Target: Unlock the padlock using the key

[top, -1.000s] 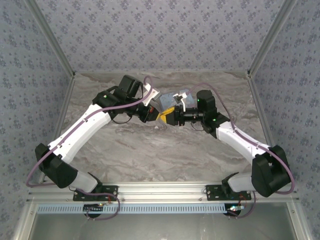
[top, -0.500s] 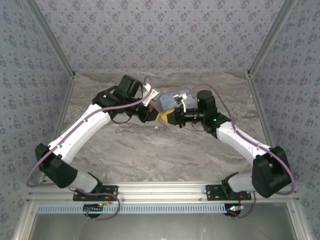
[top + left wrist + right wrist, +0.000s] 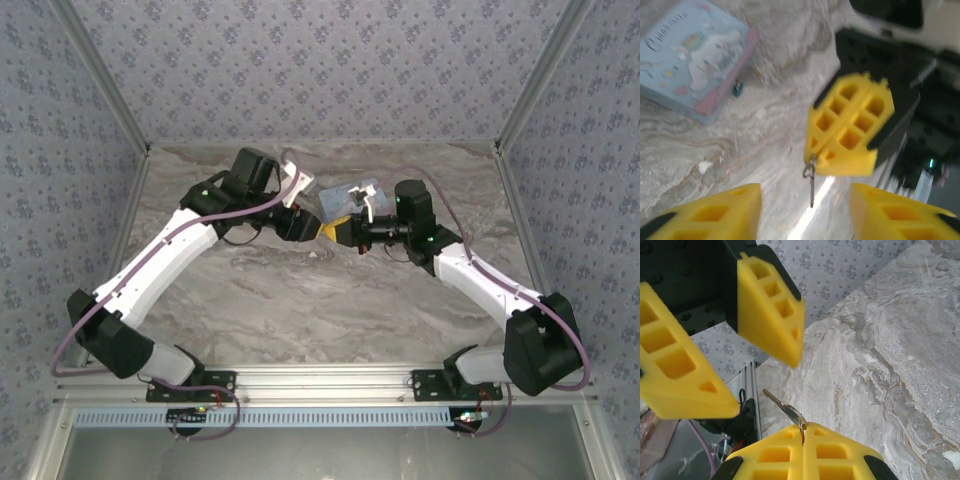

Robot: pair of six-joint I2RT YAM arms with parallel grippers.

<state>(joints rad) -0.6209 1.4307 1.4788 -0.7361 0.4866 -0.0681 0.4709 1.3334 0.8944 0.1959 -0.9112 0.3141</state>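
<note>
Tiny blue-bodied padlock (image 3: 738, 89) lies on the marbled grey surface (image 3: 765, 135), just beside one edge of a pale blue rectangular tin with a white cartoon figure (image 3: 690, 55), as seen from the left wrist. It is probably light and apt to skid, so its body looks the place to hold, with the keyhole left clear. The left fingers (image 3: 715, 212) stand spread and empty, facing the right fingers (image 3: 850, 130). Those are pressed together on the ring end of a thin silvery metal key (image 3: 811, 192), whose blade hangs free.

From the right wrist, the key (image 3: 784, 407) juts from the seam of the right fingers (image 3: 775, 455) toward the spread left fingers (image 3: 770, 305). Stiff, slick and tiny, it could swivel in so slight a pinch.

From above, the left arm (image 3: 170, 250) and right arm (image 3: 480, 280) bend inward, their wrists nearly meeting just in front of the tin (image 3: 352, 193).
</note>
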